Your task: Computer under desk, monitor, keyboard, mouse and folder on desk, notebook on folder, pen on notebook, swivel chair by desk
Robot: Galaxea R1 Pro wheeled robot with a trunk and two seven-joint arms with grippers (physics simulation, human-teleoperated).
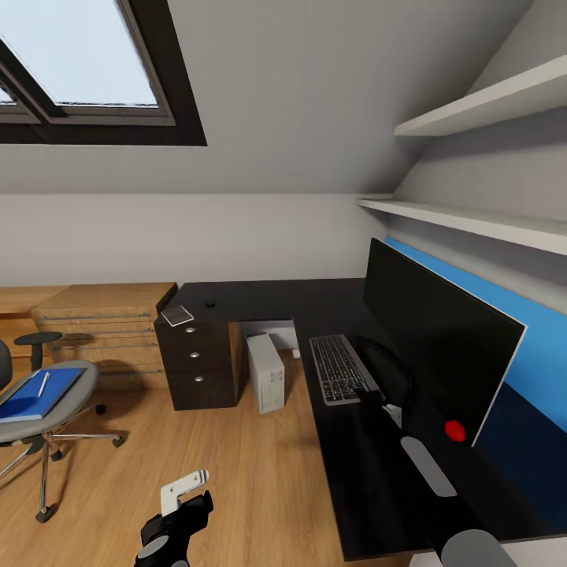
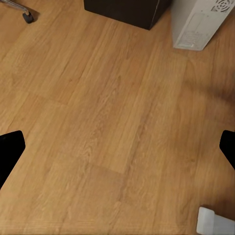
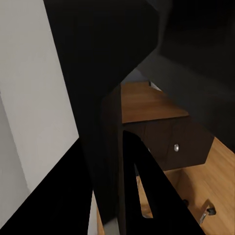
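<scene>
Head view: your monitor (image 1: 437,339) is standing on the black tabletop (image 1: 268,299) with the keyboard (image 1: 337,368) lying flat just in front of it. The mouse (image 1: 210,304) and notebook (image 1: 177,316) are over on the far wing above the drawers. The computer (image 1: 266,372) stands on the floor under the tabletop. The folder (image 1: 39,392) is on the swivel chair (image 1: 43,405) with the pen (image 1: 43,383) on it. Your left gripper (image 1: 189,492) hangs low over the floor; your right arm reaches toward the monitor's base.

Left wrist view: floor (image 2: 107,122), computer corner, fingers spread wide, so released.

Right wrist view: too dark, can't tell that gripper's state.
</scene>
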